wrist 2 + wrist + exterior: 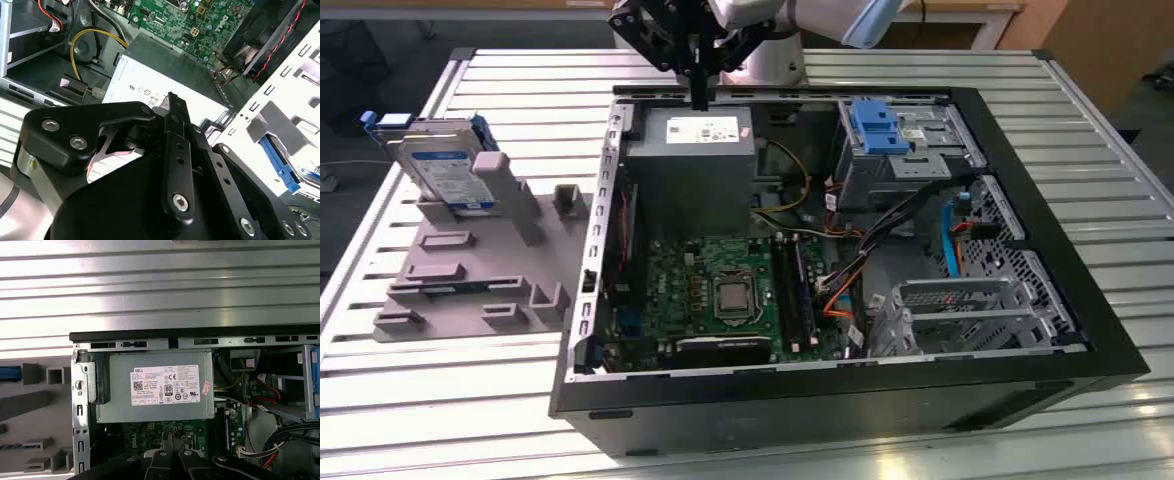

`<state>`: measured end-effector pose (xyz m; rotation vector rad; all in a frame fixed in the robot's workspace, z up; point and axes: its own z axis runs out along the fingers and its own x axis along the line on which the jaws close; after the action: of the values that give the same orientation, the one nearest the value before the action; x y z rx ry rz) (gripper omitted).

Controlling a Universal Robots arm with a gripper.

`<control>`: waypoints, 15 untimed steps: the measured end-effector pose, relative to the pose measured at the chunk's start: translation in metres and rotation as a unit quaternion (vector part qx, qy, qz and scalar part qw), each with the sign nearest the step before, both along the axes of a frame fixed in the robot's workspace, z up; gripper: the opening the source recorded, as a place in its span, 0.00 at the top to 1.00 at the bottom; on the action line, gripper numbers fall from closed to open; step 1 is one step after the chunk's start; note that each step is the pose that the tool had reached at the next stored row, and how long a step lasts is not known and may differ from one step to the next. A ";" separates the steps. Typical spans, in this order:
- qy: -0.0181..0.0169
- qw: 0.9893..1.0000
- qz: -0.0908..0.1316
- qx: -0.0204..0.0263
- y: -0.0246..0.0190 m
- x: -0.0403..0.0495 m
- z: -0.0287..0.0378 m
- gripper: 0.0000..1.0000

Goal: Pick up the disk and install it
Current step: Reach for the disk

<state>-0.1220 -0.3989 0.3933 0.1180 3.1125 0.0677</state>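
Slatted white metal table (520,100) carries everything: in the upper left of the exterior view, the disk (447,172), a flat silver hard drive in a blue plastic bracket, stands on a grey plastic fixture (467,270), so you have both pickup and installation left. Your black gripper (700,98) hangs at top centre, pointing down over the grey power supply box (691,165) in the open black computer case (854,395), fingers together and empty.
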 end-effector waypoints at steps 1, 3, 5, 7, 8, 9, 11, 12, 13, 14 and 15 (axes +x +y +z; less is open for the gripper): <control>0.000 1.000 0.000 0.000 0.0000 0.0000 0.0000 0.89; 0.000 1.000 0.000 0.000 0.0000 0.0000 0.0000 0.89; 0.000 1.000 0.000 0.000 0.0000 0.0000 0.0000 0.89; 0.000 1.000 0.000 0.000 0.0000 -0.0003 0.0000 0.89; 0.000 1.000 0.000 0.000 0.0000 -0.0010 0.0000 0.89; 0.000 1.000 0.000 0.000 0.0000 -0.0020 0.0000 0.89; 0.000 1.000 0.000 0.000 0.0000 -0.0042 0.0000 0.89; 0.000 1.000 0.000 0.000 0.0000 -0.0055 0.0000 0.89; 0.000 1.000 0.000 0.000 0.0001 -0.0069 0.0000 0.89; 0.000 1.000 0.000 0.000 0.0005 -0.0084 0.0000 0.89; 0.000 1.000 0.000 0.000 0.0015 -0.0097 0.0000 0.89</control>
<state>-0.1316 -0.3975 0.3933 0.1180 3.1125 0.0676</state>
